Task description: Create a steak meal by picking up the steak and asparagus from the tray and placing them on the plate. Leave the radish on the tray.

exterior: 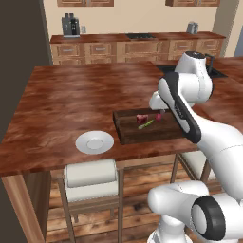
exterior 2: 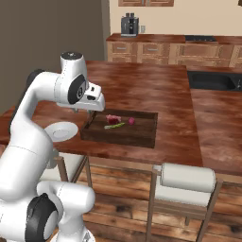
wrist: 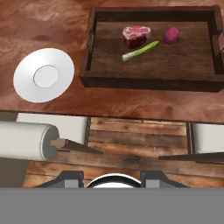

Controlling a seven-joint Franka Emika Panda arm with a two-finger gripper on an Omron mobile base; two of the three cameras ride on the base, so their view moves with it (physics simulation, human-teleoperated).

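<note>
Steak (wrist: 136,36) sits on the tray (wrist: 148,81) toward its far left part, asparagus (wrist: 140,50) lying slantwise just beside it, touching or nearly so, and radish (wrist: 171,35) a bit apart to the right in hand view. Plate (wrist: 26,83) is bare, on the worktop (exterior: 71,95) just left of the tray. Nothing moved across yet, so step in hand is judged the first pick, prob. the steak.

Gripper (exterior: 161,113) hangs short of the tray, on the robot's side, well above the food's level. Can't tell whether the jaws stand apart or shut: tips barely show in hand view, w/ nothing between them, so nothing is held.

To do it well: centre over the steak, come straight down, straddle the chunky meat w/o catching the stalk. Asparagus is the crowding risk, as a finger landing on it could flick it. Radish is far enough not to matter if approach stays on the steak's side. Lift clear of the tray's raised rim before swinging to the plate.

Around: two stools (exterior: 90,178) under the worktop edge, a coffee machine (exterior: 70,24) and hob (exterior: 140,35) on the back counter, sink (exterior 2: 212,80) to the right. None of it in the path.
</note>
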